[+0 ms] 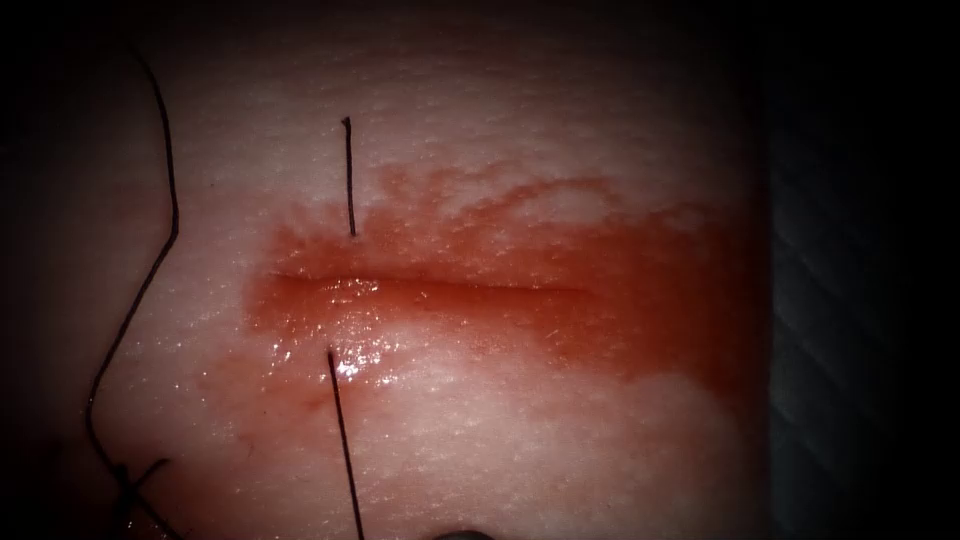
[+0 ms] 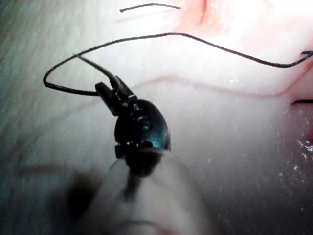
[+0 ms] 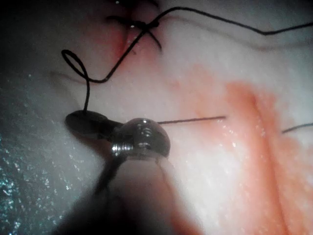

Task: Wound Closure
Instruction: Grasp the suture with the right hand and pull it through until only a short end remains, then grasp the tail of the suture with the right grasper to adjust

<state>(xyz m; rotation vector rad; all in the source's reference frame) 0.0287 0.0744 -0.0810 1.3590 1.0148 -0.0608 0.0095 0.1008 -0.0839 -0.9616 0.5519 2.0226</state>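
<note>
The tissue [image 1: 560, 440] lies pale and flat under me, its cut [image 1: 430, 288] a shut horizontal line ringed with red fluid [image 1: 640, 310]. Dark thread [image 1: 150, 260] trails in a long curve at the left, and two straight strands stand across the cut, one above [image 1: 349, 180] and one below [image 1: 345, 440]. My left claw [image 2: 111, 88] seems to pinch the curved needle, and my right claw [image 3: 85, 122] lies on the tissue where a strand ends.

dark metal tool [image 2: 115, 93], rounded wrist, pale shaft

No writing can be read on anything.
</note>
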